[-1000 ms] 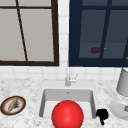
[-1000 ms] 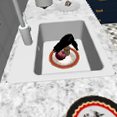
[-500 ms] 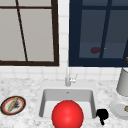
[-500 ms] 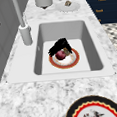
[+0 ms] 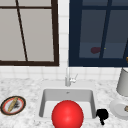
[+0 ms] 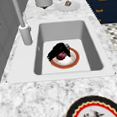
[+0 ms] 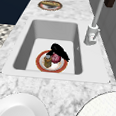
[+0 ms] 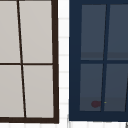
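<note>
a black hand (image 6: 58, 51) lies inside the sink (image 6: 94, 51), low over a plate with a red-brown rim (image 6: 74, 60) that rests on the sink floor toward its near edge in the left side view. the fingers curl down over a dark red round thing (image 6: 60, 56) on the plate, closing on it from above. in the right side view the same hand (image 7: 60, 51) covers the far side of the red thing (image 7: 55, 57), and a small brown jar-like thing (image 7: 47, 61) stands on the plate (image 7: 39, 63) just beside the red thing, touching or nearly touching it. which hand this is cannot be told from the side views.

in the front view a black hand (image 5: 102, 115) hangs at the right edge of the sink (image 5: 45, 100), between the basin and a white plate (image 5: 117, 108) on the counter; whether its fingers are open or closed cannot be told. a large red ball (image 5: 67, 115) hides the near part of the basin in that view. the tap (image 5: 67, 77) stands at the back edge of the sink. a patterned plate (image 5: 13, 105) lies on the counter toward its left edge, and a grey pot (image 5: 123, 82) stands behind the white plate.
</note>
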Tool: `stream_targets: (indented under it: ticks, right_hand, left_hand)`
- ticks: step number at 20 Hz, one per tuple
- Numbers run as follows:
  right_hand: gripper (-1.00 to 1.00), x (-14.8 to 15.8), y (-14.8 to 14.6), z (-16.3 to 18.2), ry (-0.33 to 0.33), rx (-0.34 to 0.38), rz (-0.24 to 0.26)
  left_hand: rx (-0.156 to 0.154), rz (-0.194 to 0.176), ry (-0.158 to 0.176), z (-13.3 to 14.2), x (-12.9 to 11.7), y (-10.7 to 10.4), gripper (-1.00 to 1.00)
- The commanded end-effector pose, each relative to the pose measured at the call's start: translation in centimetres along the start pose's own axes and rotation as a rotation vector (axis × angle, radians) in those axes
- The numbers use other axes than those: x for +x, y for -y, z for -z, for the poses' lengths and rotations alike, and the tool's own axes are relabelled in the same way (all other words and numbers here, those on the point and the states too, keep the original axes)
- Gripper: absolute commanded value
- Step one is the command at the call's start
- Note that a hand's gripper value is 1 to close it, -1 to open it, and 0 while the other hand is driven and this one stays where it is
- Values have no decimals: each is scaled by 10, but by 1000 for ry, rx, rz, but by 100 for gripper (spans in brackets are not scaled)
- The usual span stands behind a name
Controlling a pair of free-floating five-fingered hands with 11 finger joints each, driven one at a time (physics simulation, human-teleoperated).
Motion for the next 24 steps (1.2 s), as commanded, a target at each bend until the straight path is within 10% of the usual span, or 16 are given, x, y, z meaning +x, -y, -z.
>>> stream_targets:
  ticks: [1,13,14,19,24]
  right_hand:
    - [0,0,0,0,0,0,0]
    - [0,0,0,0,0,0,0]
    - [0,0,0,0,0,0,0]
    - [0,0,0,0,0,0,0]
    - [0,0,0,0,0,0,0]
  left_hand:
    - [-43,2,39,3,-17,8,-100]
    - [-43,-108,89,0,-24,13,-100]
    - [-43,-103,97,-4,-20,14,100]
    - [-11,103,167,-7,-2,-8,100]
    - [-20,164,163,-15,3,-27,100]
